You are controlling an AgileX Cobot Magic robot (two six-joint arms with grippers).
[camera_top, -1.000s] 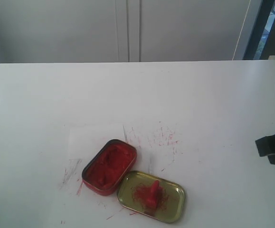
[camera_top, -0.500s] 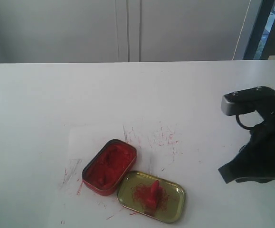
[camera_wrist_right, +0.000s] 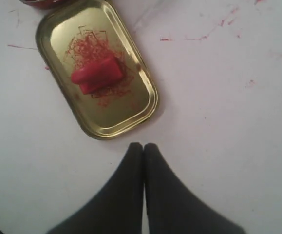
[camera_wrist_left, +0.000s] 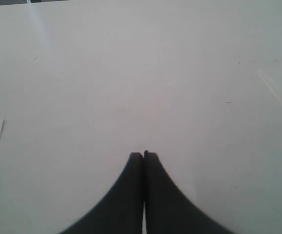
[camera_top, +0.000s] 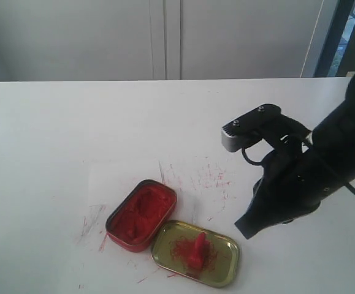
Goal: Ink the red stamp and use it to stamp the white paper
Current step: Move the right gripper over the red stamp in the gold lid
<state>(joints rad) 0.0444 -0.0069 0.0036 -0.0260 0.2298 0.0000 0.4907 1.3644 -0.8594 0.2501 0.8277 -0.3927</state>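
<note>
The stamp (camera_top: 197,247) lies in the gold lid (camera_wrist_right: 126,112), which touches the ink tin (camera_top: 141,213). The tin sits on the paper (camera_top: 119,177). The right gripper (camera_wrist_right: 143,145) is closed and empty, near the lid. The left gripper (camera_wrist_left: 143,154) is closed and empty, over the bare table (camera_wrist_left: 131,73).

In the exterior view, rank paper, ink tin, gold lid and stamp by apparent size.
1. Paper, largest.
2-3. Gold lid and ink tin: about alike, so not ranked.
4. Stamp, smallest.
</note>
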